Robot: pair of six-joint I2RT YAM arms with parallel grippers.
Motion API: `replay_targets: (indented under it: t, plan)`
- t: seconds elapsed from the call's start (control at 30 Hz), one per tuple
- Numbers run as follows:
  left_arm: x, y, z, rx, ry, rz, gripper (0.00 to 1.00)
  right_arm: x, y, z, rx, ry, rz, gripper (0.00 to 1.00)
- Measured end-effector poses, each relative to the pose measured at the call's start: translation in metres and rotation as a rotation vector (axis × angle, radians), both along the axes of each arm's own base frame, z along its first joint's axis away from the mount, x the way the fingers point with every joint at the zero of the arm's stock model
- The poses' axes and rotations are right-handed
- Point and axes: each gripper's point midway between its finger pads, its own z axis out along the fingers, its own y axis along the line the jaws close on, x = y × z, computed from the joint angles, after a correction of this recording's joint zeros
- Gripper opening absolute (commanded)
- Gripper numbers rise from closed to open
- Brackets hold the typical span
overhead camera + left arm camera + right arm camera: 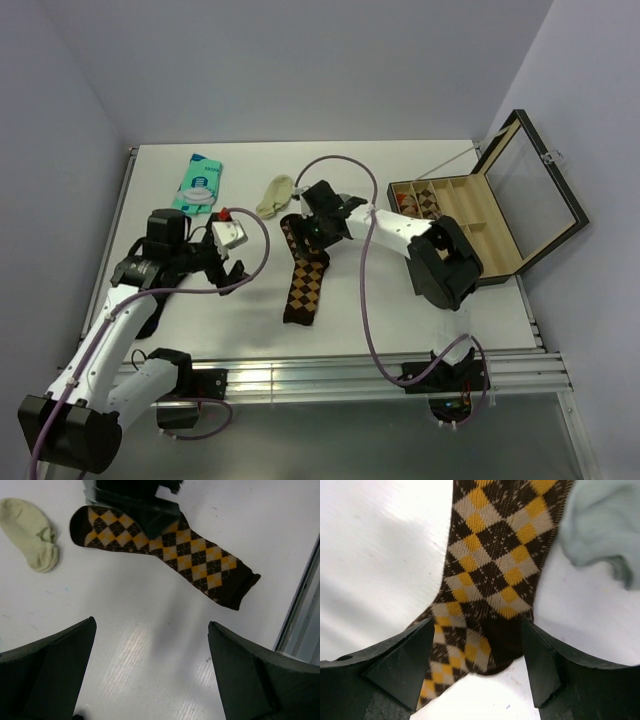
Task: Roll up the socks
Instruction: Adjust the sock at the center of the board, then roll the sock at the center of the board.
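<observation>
A long dark-brown argyle sock (303, 278) lies flat near the table's middle, its cuff toward the near edge. My right gripper (303, 232) hovers low over its bent heel end, and in the right wrist view it (478, 622) is open, one finger on each side of the argyle sock (485, 575). A grey sock (600, 525) lies just beyond, to that view's right. A cream sock (275, 195) rests further back. My left gripper (226, 274) stands open over bare table (151, 622), left of the argyle sock (195, 555) and cream sock (32, 532).
A flat teal-and-white packet (198, 183) lies at the back left. An open wooden compartment box (470, 225) with a glass lid stands at the right, rolled socks in two far cells. The metal rail (350, 365) runs along the near table edge.
</observation>
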Motion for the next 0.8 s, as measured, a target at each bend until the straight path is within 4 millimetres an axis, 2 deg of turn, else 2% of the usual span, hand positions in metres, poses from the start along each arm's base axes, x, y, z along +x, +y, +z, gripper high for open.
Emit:
replay_targets:
  t: [0.07,0.23,0.3,0.4,0.53,0.63,0.8]
  plan:
    - [-0.010,-0.008,-0.009,0.014,-0.001,-0.049,1.00,0.003,0.000,0.016,0.036,-0.025,-0.029,0.78]
    - [-0.036,-0.030,-0.031,0.054,-0.021,-0.180,0.98,0.016,-0.002,0.088,0.176,-0.152,-0.143,0.76]
    - [-0.045,-0.037,-0.045,0.082,-0.028,-0.223,0.95,0.019,-0.009,0.117,0.232,-0.204,-0.199,0.72]
    - [-0.062,-0.047,-0.070,0.135,-0.030,-0.292,0.90,0.012,-0.023,0.149,0.309,-0.261,-0.280,0.69]
    - [-0.081,-0.058,-0.098,0.196,-0.047,-0.364,0.85,-0.006,-0.041,0.155,0.360,-0.272,-0.350,0.66]
    - [-0.091,-0.071,-0.113,0.227,-0.069,-0.414,0.83,-0.024,-0.056,0.148,0.376,-0.256,-0.393,0.65]
    - [-0.104,-0.091,-0.134,0.260,-0.131,-0.459,0.82,-0.041,-0.074,0.139,0.387,-0.256,-0.445,0.64]
